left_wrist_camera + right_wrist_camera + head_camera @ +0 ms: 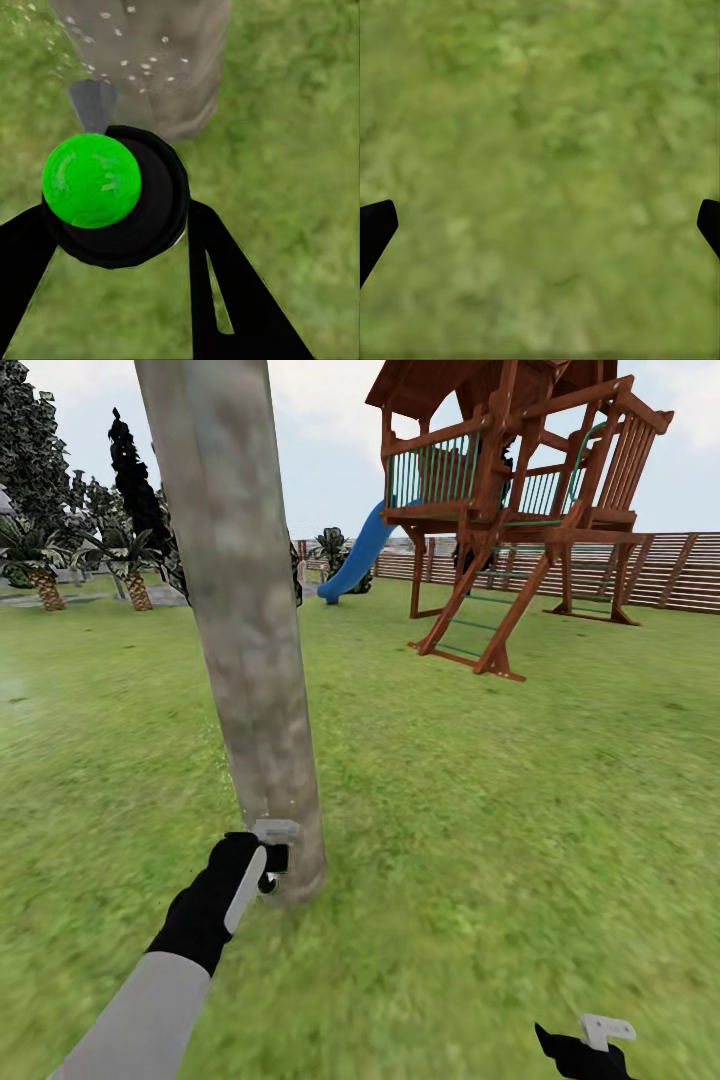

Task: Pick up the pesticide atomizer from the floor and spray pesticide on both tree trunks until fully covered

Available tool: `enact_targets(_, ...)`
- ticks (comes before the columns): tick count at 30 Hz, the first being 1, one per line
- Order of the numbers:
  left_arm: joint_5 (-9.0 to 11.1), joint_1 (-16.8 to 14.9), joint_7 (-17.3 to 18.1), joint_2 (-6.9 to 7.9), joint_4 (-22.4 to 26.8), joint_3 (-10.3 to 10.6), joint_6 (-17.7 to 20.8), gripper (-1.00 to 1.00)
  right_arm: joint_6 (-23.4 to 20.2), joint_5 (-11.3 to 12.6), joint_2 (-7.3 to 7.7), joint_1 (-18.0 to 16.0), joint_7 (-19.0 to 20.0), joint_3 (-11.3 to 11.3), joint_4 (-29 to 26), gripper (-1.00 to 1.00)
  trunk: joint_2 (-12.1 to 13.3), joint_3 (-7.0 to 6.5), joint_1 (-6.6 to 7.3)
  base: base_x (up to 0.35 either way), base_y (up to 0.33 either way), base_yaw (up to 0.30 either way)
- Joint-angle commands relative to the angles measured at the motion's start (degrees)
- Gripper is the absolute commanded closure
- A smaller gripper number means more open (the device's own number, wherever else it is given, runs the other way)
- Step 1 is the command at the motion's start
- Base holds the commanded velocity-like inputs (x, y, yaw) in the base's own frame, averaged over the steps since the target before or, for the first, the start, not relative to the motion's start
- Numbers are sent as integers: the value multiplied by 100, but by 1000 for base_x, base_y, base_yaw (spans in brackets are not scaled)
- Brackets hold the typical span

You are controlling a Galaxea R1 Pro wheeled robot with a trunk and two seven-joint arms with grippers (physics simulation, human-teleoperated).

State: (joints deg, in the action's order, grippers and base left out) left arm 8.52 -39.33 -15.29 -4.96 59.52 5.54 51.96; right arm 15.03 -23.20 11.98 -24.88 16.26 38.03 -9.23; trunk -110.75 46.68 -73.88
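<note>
Head view: open lawn (520,840) spreads all around the tree trunk (245,630), with the wooden play tower (520,500) and slat fence (680,570) well beyond it. The left gripper (272,860) sits at the trunk's base, its jaws closed on the pesticide atomizer (112,196), whose nozzle points at the bark; whitish pesticide specks (127,56) dot the trunk. The right gripper (540,225) hangs over bare grass well apart from the trunk, jaws spread wide.
</note>
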Motion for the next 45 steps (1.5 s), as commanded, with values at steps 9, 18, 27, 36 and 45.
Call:
enact_targets(9,91,4,3,257,53,370,17,100,0,0,0,1,0,1,0,-100,0,0,0,-155,0,0)
enact_targets(18,109,-4,21,447,79,179,31,100,0,0,-2,1,0,-2,0,-100,0,0,0,-18,0,0)
enact_targets(27,106,-17,13,156,500,405,497,100,0,0,-2,1,0,-1,0,-100,0,0,0,0,0,0)
enact_targets(36,76,-1,16,384,1022,279,572,100,0,0,-2,1,0,0,0,-100,0,0,0,-12,0,0)
enact_targets(45,99,-84,-2,321,1035,264,605,100,0,0,-1,1,0,3,0,-100,0,0,0,-118,19,0)
